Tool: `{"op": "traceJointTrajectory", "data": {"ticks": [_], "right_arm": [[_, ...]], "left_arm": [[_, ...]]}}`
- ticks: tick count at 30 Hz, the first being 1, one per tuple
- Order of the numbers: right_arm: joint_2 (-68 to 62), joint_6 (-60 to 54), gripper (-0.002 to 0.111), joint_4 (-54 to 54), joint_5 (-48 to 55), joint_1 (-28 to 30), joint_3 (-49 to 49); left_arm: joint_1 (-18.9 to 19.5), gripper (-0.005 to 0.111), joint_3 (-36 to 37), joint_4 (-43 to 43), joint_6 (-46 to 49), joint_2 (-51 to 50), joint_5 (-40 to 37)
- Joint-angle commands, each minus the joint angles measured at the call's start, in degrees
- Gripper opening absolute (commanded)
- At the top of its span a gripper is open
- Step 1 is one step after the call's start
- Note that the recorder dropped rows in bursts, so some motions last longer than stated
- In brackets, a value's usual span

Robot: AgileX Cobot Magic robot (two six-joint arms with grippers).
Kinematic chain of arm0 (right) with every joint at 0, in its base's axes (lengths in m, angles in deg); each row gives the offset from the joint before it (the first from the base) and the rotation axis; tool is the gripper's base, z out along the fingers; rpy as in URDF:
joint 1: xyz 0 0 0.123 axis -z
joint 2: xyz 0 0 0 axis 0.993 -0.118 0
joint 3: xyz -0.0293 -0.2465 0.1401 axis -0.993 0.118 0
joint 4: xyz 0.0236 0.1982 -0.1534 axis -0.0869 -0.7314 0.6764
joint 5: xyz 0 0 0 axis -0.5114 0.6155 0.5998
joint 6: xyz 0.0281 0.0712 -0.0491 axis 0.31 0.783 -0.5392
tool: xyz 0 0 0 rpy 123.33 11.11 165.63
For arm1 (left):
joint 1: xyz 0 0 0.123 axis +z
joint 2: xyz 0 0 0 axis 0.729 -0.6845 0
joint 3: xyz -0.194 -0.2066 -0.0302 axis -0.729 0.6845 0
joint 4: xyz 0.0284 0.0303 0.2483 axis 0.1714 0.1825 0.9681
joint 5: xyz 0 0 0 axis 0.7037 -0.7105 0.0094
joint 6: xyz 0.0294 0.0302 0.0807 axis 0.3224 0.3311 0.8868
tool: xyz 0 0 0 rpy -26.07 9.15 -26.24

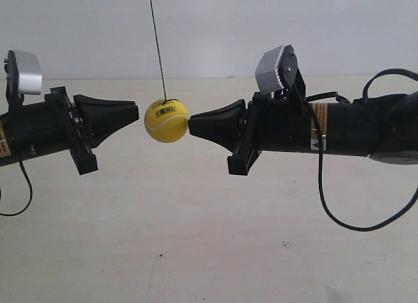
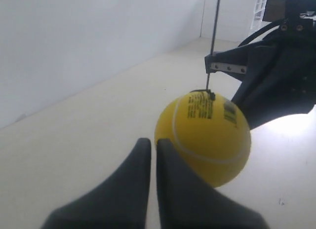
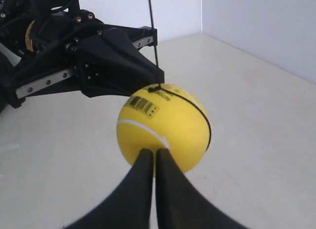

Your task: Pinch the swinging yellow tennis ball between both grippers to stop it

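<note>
The yellow tennis ball (image 1: 166,122) hangs on a thin black string (image 1: 157,45) between two black claws. In the exterior view my left gripper (image 1: 135,110) points at the ball from the view's left, with a small gap between its tips and the ball. My right gripper (image 1: 191,125) comes from the view's right and its tips touch the ball. In the left wrist view the ball (image 2: 207,140) sits just beyond the left gripper (image 2: 149,142), whose fingers are together. The right wrist view shows the right gripper (image 3: 154,152) shut, tips against the ball (image 3: 168,125).
A beige table (image 1: 196,238) lies below, with a white wall (image 1: 215,29) behind. A black cable (image 1: 326,205) loops down from the arm at the exterior view's right. Grey camera blocks (image 1: 274,68) sit on top of both wrists.
</note>
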Motion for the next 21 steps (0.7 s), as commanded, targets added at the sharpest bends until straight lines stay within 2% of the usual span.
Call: {"op": "traceJointTrajectory", "data": {"ticks": [1, 6, 21], "right_arm": [[-0.09, 0.03, 0.000, 0.16, -0.45, -0.05, -0.23], [-0.09, 0.25, 0.000, 0.16, -0.45, -0.05, -0.23], [-0.09, 0.25, 0.000, 0.16, -0.35, -0.05, -0.23]], "left_arm": [[-2.24, 0.005, 0.32, 0.39, -1.05, 0.51, 0.57], [-5.81, 0.005, 0.32, -0.31, 2.42, 0.51, 0.57], [-5.93, 0.005, 0.32, -0.31, 3.08, 0.51, 0.57]]}}
